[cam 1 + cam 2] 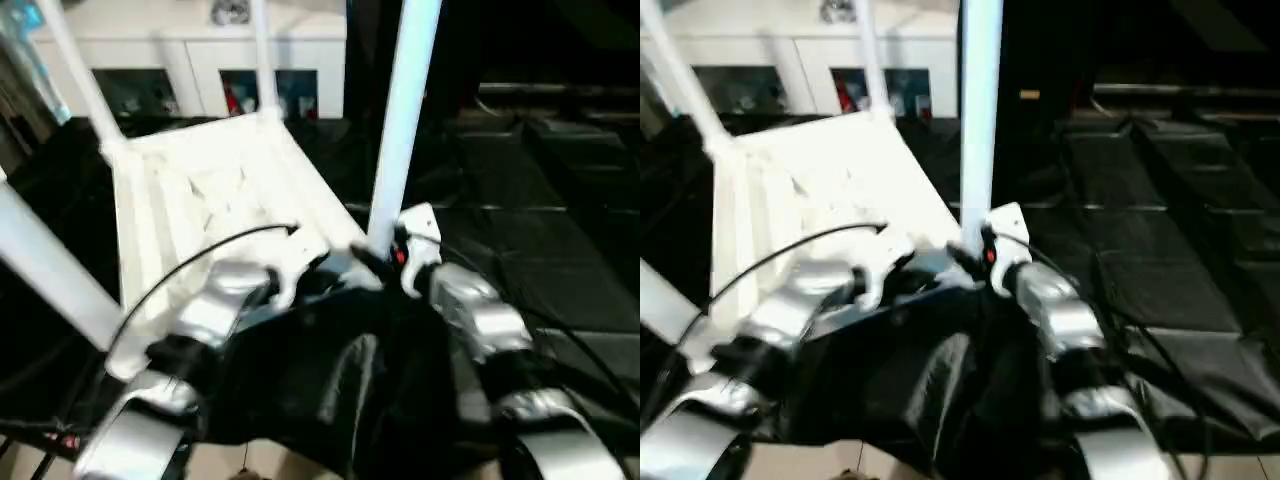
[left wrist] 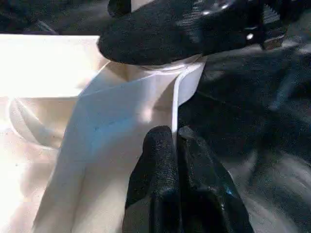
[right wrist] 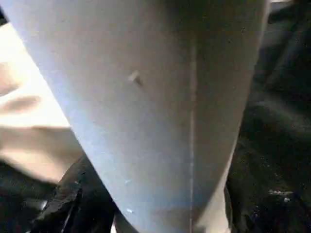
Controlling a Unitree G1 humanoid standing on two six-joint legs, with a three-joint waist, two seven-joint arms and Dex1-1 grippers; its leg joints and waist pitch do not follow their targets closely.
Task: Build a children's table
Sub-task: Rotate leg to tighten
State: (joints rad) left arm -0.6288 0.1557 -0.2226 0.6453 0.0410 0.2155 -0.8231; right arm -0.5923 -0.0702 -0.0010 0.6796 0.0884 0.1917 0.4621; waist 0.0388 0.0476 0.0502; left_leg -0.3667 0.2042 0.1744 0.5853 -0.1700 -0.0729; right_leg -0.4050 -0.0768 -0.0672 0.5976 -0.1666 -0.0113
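Here the job looks to be at its last leg: the children's table (image 1: pixel 215 190) lies upside down on black floor mats (image 1: pixel 560 260), ribbed underside up, with three legs already standing out of its corner sockets, two at the far corners (image 1: pixel 75 75) (image 1: pixel 262 60) and one at the near left (image 1: pixel 45 265). The fourth leg (image 1: pixel 405 110) stands upright over the near right corner socket (image 2: pixel 165 73), and the right hand (image 1: pixel 385 262) is clamped around its lower end just above the socket; in the right wrist view the tube fills the gap between its black fingers. The left hand (image 2: pixel 174 160) is pinched shut on the thin edge wall of the tabletop beside that same corner, steadying it. Whether the leg is fully seated cannot be told from here. The next move, I judge, calls for a straight push down along the leg's own axis, perhaps with a slight twist, while the left hand holds the top from sliding or tipping on the mats. A white cabinet (image 1: pixel 200 60) stands behind.
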